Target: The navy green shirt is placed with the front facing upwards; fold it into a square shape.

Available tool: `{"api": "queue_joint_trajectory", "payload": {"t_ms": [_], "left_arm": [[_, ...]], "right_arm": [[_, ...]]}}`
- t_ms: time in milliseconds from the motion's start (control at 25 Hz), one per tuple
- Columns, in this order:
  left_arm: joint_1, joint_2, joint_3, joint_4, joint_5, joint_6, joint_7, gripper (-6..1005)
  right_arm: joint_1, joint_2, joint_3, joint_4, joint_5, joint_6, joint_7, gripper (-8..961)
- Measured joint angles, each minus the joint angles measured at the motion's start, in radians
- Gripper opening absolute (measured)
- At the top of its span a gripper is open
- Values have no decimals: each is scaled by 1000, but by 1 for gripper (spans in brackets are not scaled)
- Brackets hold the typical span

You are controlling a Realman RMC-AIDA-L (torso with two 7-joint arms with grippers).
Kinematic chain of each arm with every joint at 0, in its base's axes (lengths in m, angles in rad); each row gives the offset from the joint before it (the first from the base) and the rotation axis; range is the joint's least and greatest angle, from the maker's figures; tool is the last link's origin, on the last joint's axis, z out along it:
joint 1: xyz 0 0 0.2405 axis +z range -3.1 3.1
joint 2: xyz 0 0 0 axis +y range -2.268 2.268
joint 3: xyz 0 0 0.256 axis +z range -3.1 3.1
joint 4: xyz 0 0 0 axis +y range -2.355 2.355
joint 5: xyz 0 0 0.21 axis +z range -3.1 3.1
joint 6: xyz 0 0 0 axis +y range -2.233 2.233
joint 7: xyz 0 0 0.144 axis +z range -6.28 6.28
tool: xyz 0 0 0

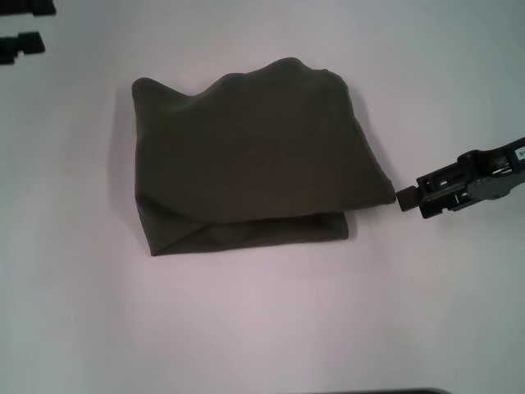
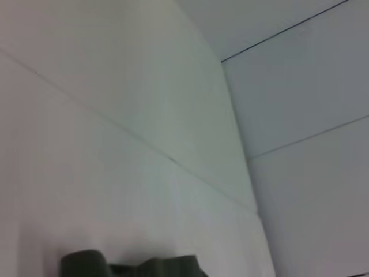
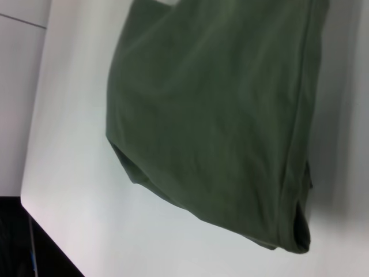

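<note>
Navy green shirt [image 1: 246, 160] already folded into a rough block on the white table [image 1: 262, 328], lying directly ahead of the right gripper [image 1: 405, 199], whose tip sits at the bundle's nearest corner, touching or just off it (can't separate the two in head view). Finger gap: cannot tell, only a dark block at the tip visible, nothing clearly pinched. Left gripper [image 1: 20, 45] parked far across the table on the opposite side of the shirt, well apart from it; its fingers open. Left wrist view catching just a sliver of the cloth [image 2: 132, 266] at its edge, otherwise bare table and wall.

Risks, as judgement:
- Far edge of the bundle wavy and humped, not straight; shape more trapezoid than square. Leaving as is likely fails the "square" criterion.
- Layer peeking out along the bundle's lower fold, below and away from the right gripper tip (a flap offset from the top layer). Nudging or dragging the near corner could slide the top layer and open that gap further.
- Soft cotton, no stiffness: a push at one corner likely bunches it rather than shifting the whole stack.
- A snagged fingertip on withdrawal could pull the corner out and undo the fold.

Containers: none in view, nothing to report inside anything.
</note>
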Motion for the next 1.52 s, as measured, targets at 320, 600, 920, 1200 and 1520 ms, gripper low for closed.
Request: {"api": "queue_joint_trajectory", "payload": {"t_ms": [320,600,920,1200,1520], "left_arm": [[14,-6,12,1,40,23,4,691],[36,-13,15,-7,71,56,24,691],[59,-25,15,-13,79,67,40,690],[52,-33,14,-12,80,64,51,690],[41,-37,14,-11,80,63,57,691]], "right_arm": [[-1,9,13,8,3,55,9,726],[18,27,14,24,1,97,10,726],[37,40,11,62,2,146,12,725],[39,53,2,96,0,190,45,725],[40,58,-16,111,0,211,59,547]]}}
